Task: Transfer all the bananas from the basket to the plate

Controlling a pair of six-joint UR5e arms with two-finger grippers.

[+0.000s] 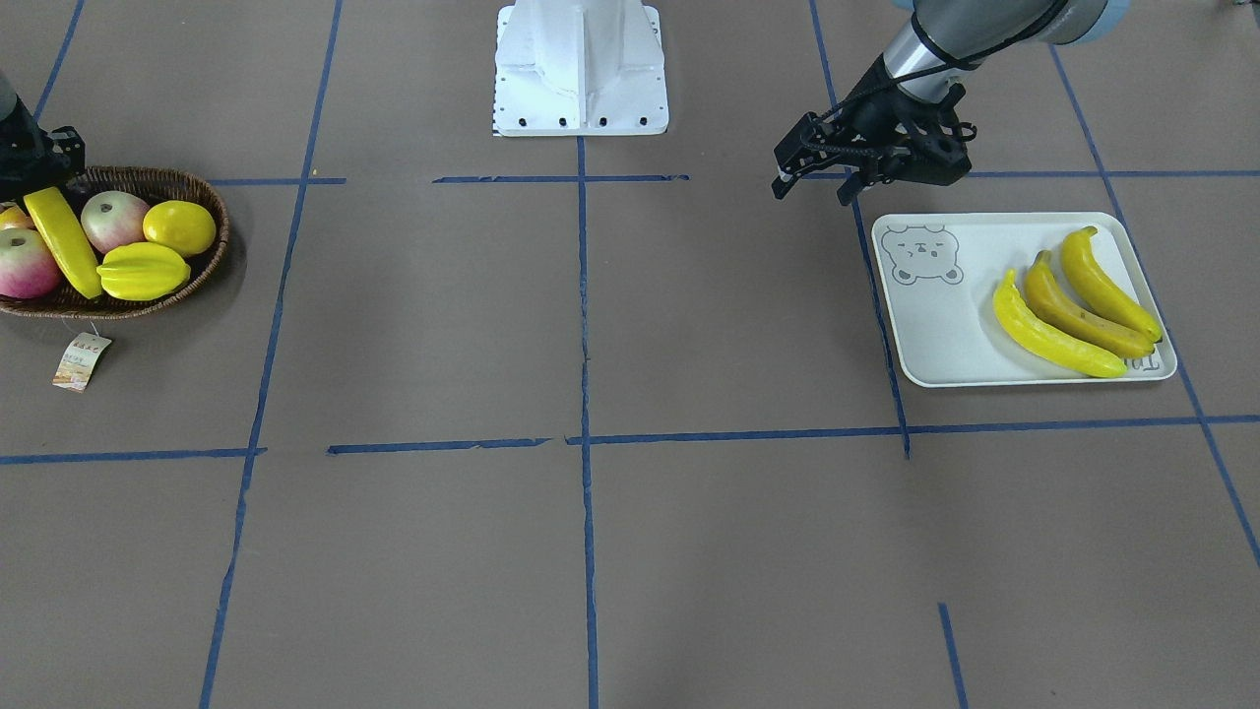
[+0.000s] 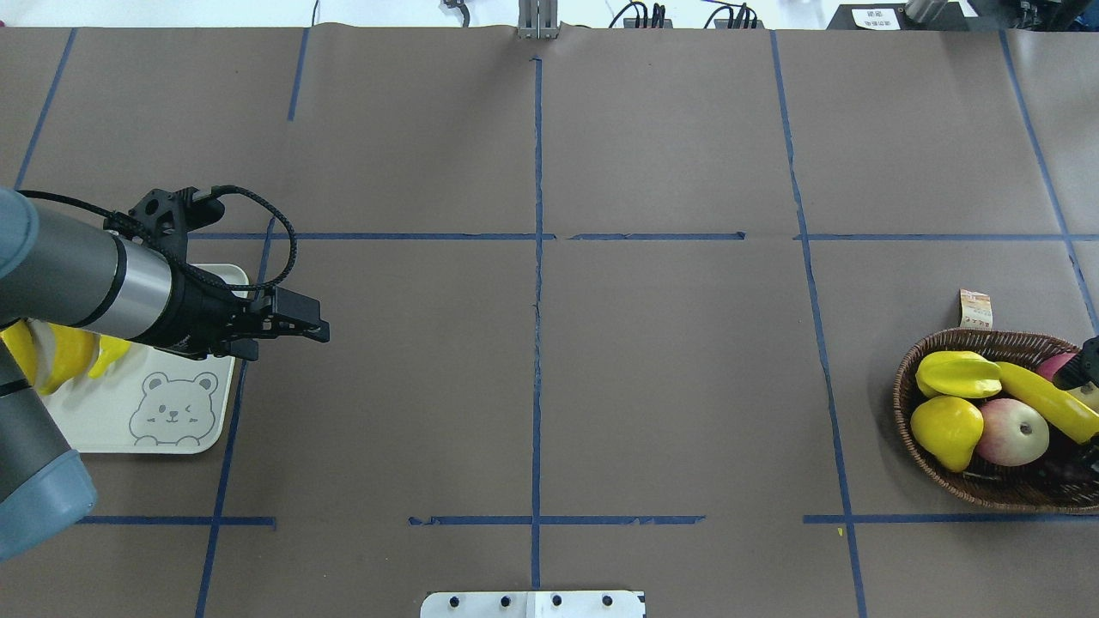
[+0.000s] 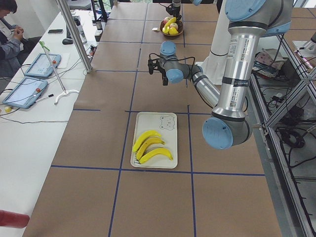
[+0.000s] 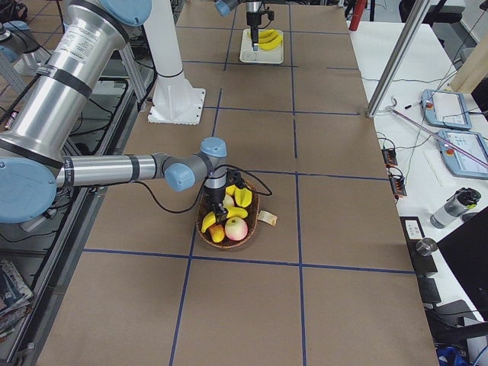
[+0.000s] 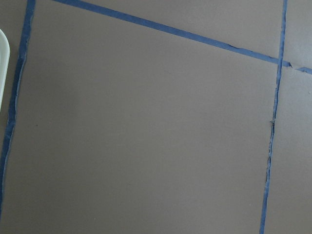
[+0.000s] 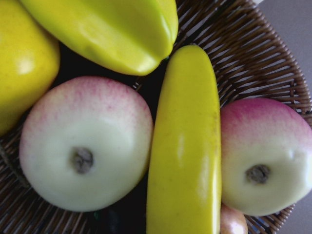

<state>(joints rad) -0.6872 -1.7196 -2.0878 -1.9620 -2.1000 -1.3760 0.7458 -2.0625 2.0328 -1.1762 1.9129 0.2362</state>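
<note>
Holding three bananas [image 1: 1053,340], the plate [image 1: 935,335] awaits the fourth banana [image 1: 61,241] at nine o'clock; left end effector [image 1: 815,187] gapes empty, right end effector [image 1: 44,162] unclear.

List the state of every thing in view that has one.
Three long yellow bananas: side by side on the pale rectangular bear-print plate.
Fourth yellow banana: lying in the brown wicker basket.
Left gripper: open, empty, in the air.
Right gripper: over the basket; open or shut unclear.
</note>
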